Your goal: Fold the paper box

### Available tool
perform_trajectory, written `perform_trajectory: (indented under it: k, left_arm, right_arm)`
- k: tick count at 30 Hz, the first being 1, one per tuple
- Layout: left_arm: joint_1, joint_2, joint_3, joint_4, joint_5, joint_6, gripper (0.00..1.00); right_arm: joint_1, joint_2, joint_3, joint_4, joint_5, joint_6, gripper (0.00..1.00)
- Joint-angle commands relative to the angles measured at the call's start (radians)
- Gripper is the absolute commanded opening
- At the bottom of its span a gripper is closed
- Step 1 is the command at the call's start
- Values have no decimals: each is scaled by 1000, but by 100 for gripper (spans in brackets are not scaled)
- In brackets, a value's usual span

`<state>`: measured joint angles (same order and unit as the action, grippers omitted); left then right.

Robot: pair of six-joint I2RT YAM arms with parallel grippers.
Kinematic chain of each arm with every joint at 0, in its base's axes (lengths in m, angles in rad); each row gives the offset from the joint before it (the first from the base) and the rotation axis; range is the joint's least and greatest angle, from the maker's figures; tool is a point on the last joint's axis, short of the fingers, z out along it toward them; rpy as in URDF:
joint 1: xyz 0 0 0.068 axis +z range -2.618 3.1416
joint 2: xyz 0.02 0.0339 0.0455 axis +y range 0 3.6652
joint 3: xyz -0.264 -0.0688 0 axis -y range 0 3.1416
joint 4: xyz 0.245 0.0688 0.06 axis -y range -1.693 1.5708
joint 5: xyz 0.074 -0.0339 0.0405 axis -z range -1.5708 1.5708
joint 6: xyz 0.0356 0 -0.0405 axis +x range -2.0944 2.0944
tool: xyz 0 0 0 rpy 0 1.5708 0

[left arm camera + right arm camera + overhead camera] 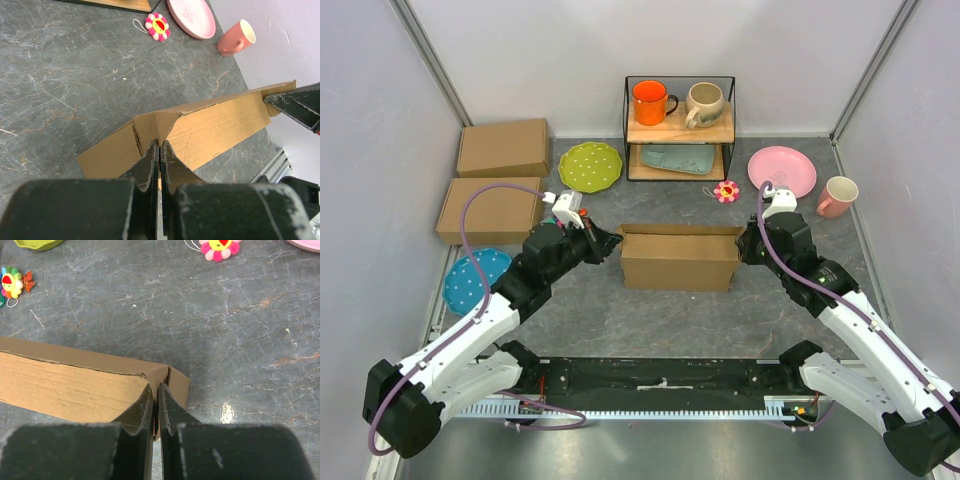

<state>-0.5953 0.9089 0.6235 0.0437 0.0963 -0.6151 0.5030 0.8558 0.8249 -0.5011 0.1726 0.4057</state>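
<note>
Paper box (pixel 680 258) between left gripper (pixel 612 240) and right gripper (pixel 744 243) — 2 mugs (pixel 650 101) atop rack (pixel 670 133).

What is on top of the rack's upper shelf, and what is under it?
On top: an orange mug and a beige mug. Under it: a pale teal dish, its rear hidden by the shelf.

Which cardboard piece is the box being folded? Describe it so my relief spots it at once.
Start at the black wire shelf at the back; the paper box stands in front of it, mid-table. Unlike the two closed boxes lying far left, it is pinched at its ends by the left gripper and right gripper.
</note>
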Motion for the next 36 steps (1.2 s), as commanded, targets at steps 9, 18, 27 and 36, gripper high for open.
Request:
perform_trajectory:
  k: [9, 18, 27, 36]
  left_arm:
    - [-78, 16, -50, 1, -40, -34, 2]
    - [-81, -41, -168, 53, -93, 55, 2]
    - [-83, -41, -179, 61, -133, 66, 2]
    - [-83, -33, -169, 50, -136, 72, 2]
  right_arm:
    - [32, 6, -18, 44, -44, 32, 8]
    - [35, -1, -21, 42, -38, 24, 8]
    - [37, 0, 34, 41, -1, 12, 28]
    - [37, -17, 59, 48, 47, -15, 29]
